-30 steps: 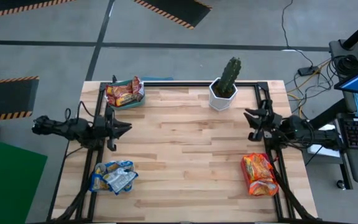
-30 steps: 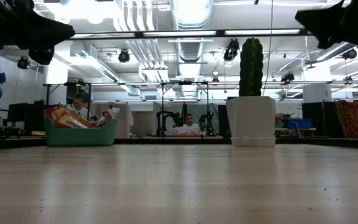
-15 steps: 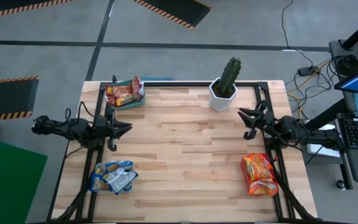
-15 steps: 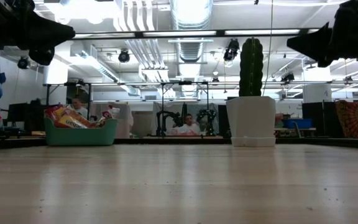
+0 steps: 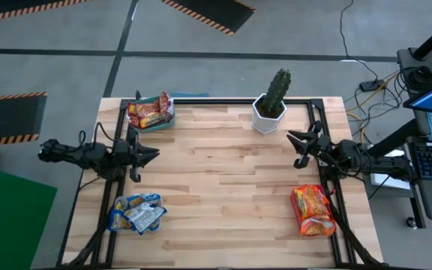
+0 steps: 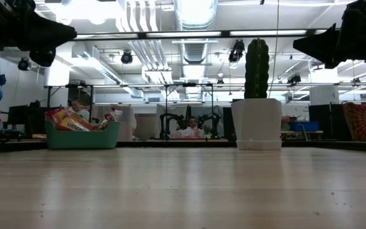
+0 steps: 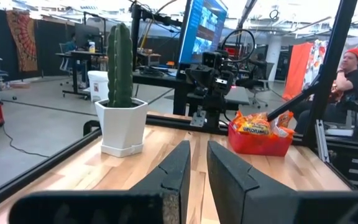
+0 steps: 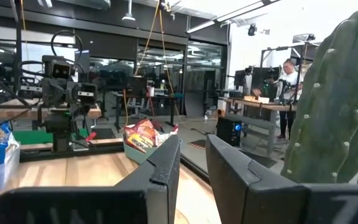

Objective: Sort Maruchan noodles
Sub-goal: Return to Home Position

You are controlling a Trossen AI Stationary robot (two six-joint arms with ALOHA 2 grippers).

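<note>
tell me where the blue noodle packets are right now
In the high view, the blue noodle packets sit at the table's near-left corner, below the left hand.

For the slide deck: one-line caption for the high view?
Maruchan noodles sorted into three corner trays; both arms idle at the table edges beside a cactus.

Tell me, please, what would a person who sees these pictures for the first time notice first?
Probably the green cactus in its white pot, upright at the far edge of the wooden table. Next, three colourful piles of noodle packets in trays: red ones at the far left corner, blue ones at the near left, orange ones at the near right. The left gripper and right gripper hang empty above the table's sides.
</note>
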